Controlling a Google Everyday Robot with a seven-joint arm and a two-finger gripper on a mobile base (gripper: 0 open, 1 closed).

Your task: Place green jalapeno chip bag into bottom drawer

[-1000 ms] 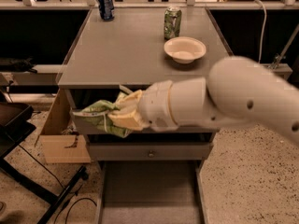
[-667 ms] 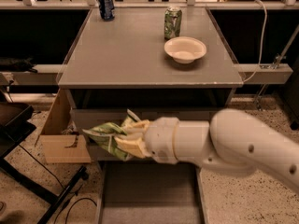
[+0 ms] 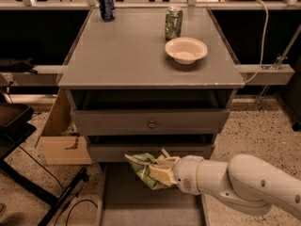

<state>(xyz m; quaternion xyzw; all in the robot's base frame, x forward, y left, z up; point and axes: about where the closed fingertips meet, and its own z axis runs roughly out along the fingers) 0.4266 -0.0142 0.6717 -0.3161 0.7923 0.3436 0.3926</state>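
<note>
Down low at the front of the grey drawer cabinet [image 3: 141,65], the gripper [image 3: 159,174] has its tan fingers [image 3: 165,172] pinching the green jalapeno chip bag [image 3: 141,164], with crumpled foil poking out past them. The bag hangs just in front of the cabinet's lower face, above the pulled-out bottom drawer [image 3: 136,208]. On the cabinet top sit a white bowl [image 3: 186,49], a green soda can [image 3: 173,22] and a blue soda can [image 3: 106,4].
</note>
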